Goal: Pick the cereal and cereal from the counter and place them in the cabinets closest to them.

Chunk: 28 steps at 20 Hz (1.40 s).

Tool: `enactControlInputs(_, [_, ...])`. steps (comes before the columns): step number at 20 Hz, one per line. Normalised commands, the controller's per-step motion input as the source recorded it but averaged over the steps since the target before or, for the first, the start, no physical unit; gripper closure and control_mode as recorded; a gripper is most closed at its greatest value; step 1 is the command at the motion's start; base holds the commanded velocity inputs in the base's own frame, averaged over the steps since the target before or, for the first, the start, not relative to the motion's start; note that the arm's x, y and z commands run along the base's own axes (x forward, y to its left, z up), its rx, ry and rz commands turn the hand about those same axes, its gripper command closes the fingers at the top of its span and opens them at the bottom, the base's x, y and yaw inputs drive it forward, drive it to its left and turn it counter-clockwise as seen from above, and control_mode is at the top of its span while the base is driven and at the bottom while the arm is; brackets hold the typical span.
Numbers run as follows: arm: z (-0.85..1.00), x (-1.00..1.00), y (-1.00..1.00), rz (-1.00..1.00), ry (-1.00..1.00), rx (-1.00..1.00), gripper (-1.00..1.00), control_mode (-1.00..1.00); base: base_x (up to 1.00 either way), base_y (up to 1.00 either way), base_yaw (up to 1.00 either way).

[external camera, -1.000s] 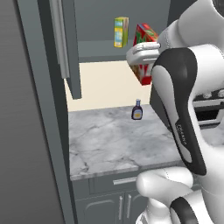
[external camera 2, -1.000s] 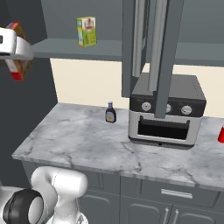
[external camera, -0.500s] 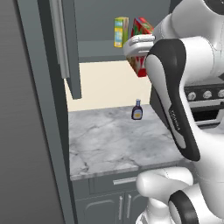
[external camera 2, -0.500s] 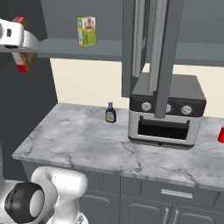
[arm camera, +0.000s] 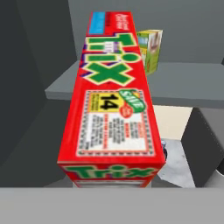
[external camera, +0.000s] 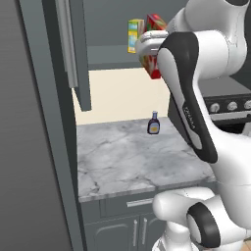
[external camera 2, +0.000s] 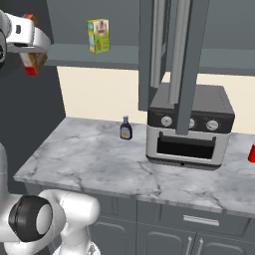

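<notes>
Cereal box point(arm camera: 113, 105), red with green Trix lettering, sits clamped in the hand point(external camera: 153, 46), whose jaws are closed on it. In the hand view the box runs lengthwise away from the hand toward the cabinet shelf point(arm camera: 183, 85), its far end just short of the shelf's front edge or over it; I cannot tell which. From the left base view the box point(external camera: 154, 49) shows above and below the white hand, raised high over the desk point(external camera: 127, 157) at about shelf height. From the right base view the same box point(external camera 2: 33, 55) peeks out around the hand point(external camera 2: 29, 42), well apart from the desk point(external camera 2: 109, 164) below.

Ahead of the hand, on the shelf, a yellow-green carton point(arm camera: 149, 48) stands upright just beyond the far end of the held box and slightly to one side. The carton point(external camera 2: 98, 35) also shows in the right base view, on the shelf point(external camera 2: 89, 52).

Far below the hand, a small dark bottle point(external camera: 154, 123) stands on the marble desk near the back wall. Beside it in the right base view sits a toaster oven point(external camera 2: 189, 127), and a small red can point(external camera 2: 252, 152) stands at the desk's far edge.
</notes>
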Motion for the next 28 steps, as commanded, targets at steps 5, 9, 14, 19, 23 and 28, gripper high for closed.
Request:
enactControlInputs(5, [0.01,0.31,0.00,0.00,0.00,0.00,1.00,-1.00,0.00,0.00,0.00])
enactControlInputs(9, [0.01,0.32,0.00,0.00,0.00,0.00,1.00,-1.00,0.00,0.00,0.00])
enactControlInputs(14, [0.01,0.35,0.00,0.00,0.00,0.00,1.00,-1.00,0.00,0.00,0.00])
enactControlInputs(19, [0.02,0.34,0.00,0.00,0.00,0.00,1.00,-1.00,0.00,0.00,0.00])
enactControlInputs(23, [0.02,0.36,0.00,0.00,0.00,0.00,1.00,-1.00,0.00,0.00,0.00])
enactControlInputs(28, [0.00,0.32,0.03,0.00,-0.01,0.00,1.00,-1.00,0.00,0.00,0.00])
